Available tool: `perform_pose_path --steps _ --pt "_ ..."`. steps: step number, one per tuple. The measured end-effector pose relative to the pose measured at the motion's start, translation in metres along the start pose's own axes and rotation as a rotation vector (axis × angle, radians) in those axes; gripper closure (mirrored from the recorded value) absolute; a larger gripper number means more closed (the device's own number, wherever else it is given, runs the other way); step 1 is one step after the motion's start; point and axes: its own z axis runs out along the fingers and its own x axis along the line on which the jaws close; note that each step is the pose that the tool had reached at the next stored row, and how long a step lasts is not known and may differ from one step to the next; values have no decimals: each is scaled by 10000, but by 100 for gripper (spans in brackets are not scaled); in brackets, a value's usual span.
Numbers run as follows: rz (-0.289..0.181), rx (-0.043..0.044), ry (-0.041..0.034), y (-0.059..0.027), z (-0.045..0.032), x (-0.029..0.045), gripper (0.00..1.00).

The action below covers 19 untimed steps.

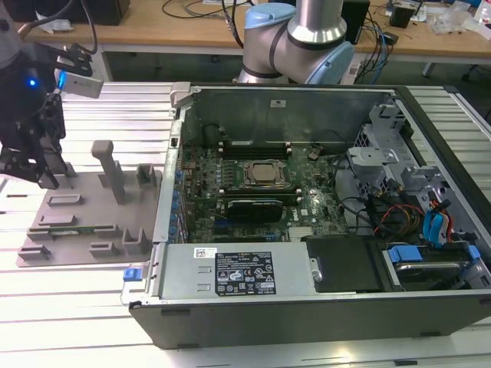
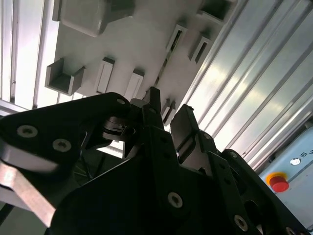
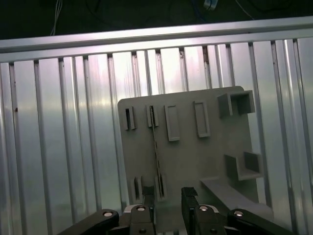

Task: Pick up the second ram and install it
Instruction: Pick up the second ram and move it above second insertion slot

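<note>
The second ram (image 3: 155, 147) stands on edge in a slot of the grey tray (image 3: 195, 161), showing as a thin dark line. It also runs across the tray as a thin line (image 2: 162, 68) in the second wrist view. My gripper (image 3: 168, 198) hovers above the tray's near end, open, with the ram's end lying below the gap, close to one finger (image 3: 148, 201). In the exterior view the gripper (image 1: 34, 170) hangs at the left over the tray (image 1: 100, 207). The open computer case (image 1: 307, 199) holds the motherboard (image 1: 253, 184).
The tray has several raised holders and a tall post (image 1: 109, 169). The case wall (image 1: 173, 153) rises just to the exterior view's right of the tray. Ribbed metal table (image 3: 58, 147) surrounds the tray. A red button (image 2: 279, 182) sits beyond the table edge.
</note>
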Motion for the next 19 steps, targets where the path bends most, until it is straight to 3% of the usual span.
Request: perform_pose_path --steps 11,19 --pt "1 0 0 -8 186 6 66" --pt "0 0 -1 -12 263 9 66"
